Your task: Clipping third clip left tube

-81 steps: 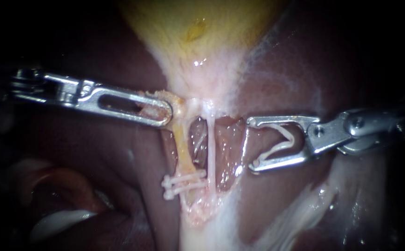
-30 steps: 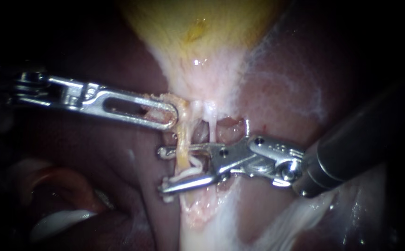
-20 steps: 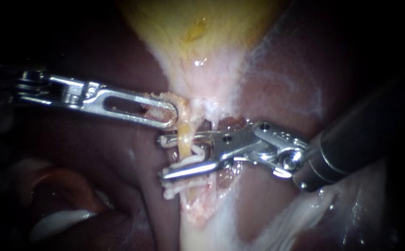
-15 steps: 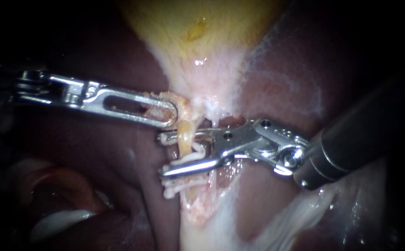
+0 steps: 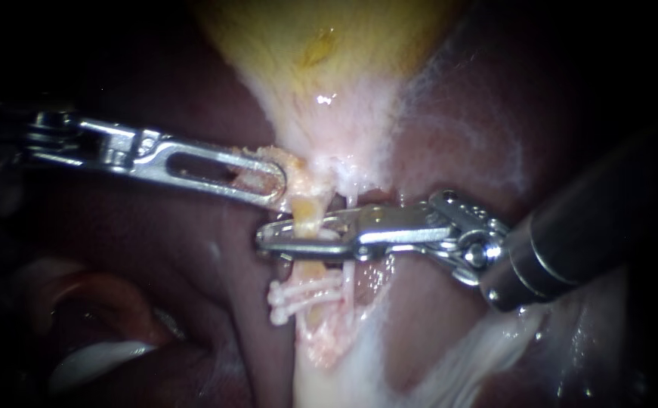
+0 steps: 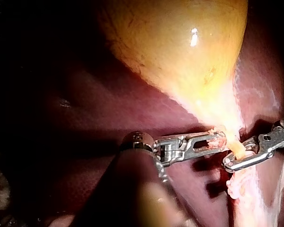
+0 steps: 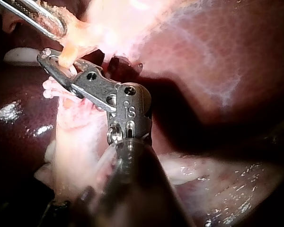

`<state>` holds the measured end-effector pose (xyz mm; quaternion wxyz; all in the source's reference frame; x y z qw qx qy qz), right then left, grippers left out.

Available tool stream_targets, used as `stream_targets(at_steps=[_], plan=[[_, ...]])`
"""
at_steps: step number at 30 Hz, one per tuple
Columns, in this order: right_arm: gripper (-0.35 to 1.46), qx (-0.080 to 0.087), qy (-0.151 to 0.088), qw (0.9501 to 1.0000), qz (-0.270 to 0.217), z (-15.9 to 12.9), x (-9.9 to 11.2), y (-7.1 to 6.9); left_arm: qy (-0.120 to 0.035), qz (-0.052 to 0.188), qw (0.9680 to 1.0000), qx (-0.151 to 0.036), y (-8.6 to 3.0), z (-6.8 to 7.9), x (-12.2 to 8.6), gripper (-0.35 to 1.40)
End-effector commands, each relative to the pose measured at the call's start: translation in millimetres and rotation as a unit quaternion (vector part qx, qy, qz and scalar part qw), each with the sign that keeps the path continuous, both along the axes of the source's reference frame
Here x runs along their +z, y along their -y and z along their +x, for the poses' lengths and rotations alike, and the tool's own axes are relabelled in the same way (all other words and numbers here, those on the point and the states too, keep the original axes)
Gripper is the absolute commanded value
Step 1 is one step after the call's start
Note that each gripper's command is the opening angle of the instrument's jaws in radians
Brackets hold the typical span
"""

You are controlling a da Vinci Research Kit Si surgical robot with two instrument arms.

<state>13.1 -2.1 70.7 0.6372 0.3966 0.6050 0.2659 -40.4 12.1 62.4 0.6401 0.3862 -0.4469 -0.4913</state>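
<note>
The right instrument's pincer (image 5: 298, 243) is closed across the left tube (image 5: 307, 215), its jaws nearly together with the yellowish tube pinched between them. The metal hides whether the clip inside has latched. The pincer sits just above the two white clips (image 5: 298, 296) on that tube, apart from them. It is below the left instrument's pincer (image 5: 264, 180), which grips tissue at the gallbladder neck (image 5: 310, 162) and holds the tube taut. I judge the squeeze should finish square to the tube, without twisting. Whether the thin right tube (image 5: 349, 276) lies clear of the jaws' heel cannot be told, so check that. Then open fully before backing out, so the clip is not dragged.
</note>
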Motion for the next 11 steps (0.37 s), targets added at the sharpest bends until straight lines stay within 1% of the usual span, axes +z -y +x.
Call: stream_targets(at_steps=[1,3,11], plan=[[-0.35,-0.003,0.002,1.0000,-0.001,-0.1,0.2,0.0,0.000,0.000,1.0000,0.000,0.0,0.0,0.0,-0.35],[-0.35,-0.003,0.005,1.0000,-0.002,-0.2,0.4,-0.1,0.000,0.000,1.0000,0.000,0.0,0.0,0.0,-0.35],[-0.35,-0.003,0.006,1.0000,-0.002,-0.2,0.6,-0.1,0.000,0.000,1.0000,0.000,0.0,0.0,0.0,-0.35]])
